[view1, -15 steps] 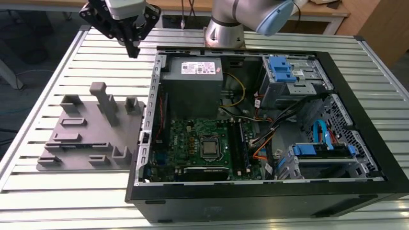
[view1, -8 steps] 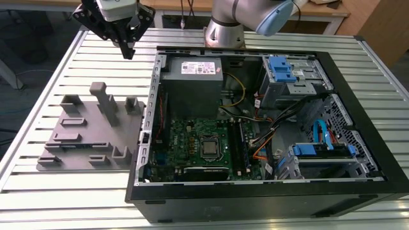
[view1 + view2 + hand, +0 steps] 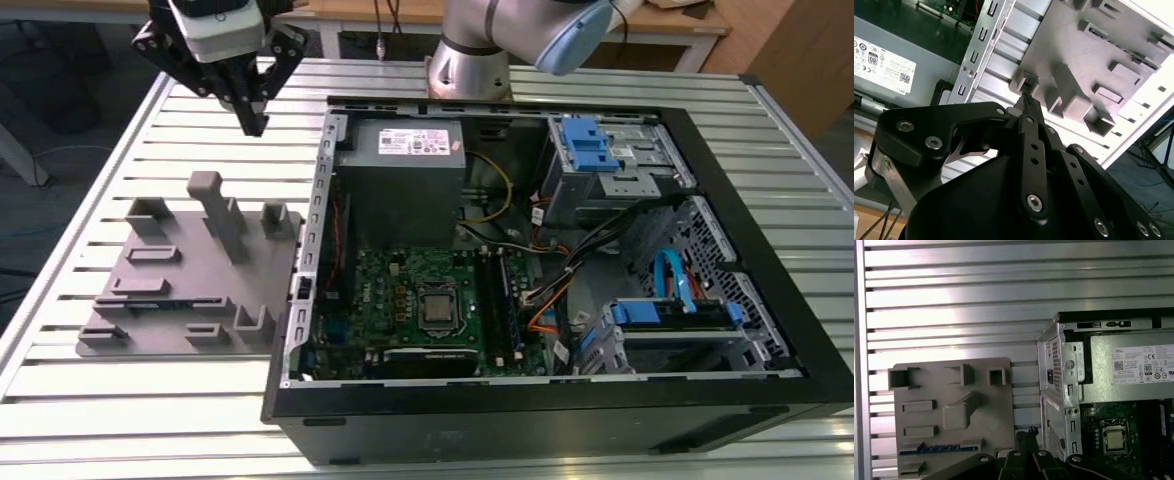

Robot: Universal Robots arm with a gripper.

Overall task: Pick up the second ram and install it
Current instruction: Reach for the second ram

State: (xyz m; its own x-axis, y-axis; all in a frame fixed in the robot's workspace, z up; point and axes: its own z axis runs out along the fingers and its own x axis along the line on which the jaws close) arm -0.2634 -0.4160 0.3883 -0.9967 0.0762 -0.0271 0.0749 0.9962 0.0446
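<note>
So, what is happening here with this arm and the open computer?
One robot arm works at a slatted metal table that carries an open black computer case and a grey plastic fixture block. Its black gripper hangs above the table close to the block, shut, with nothing seen between its fingers. A thin dark strip, probably the long flat memory stick, lies in a slot of the block, untouched. The green motherboard sits inside the case.
</note>
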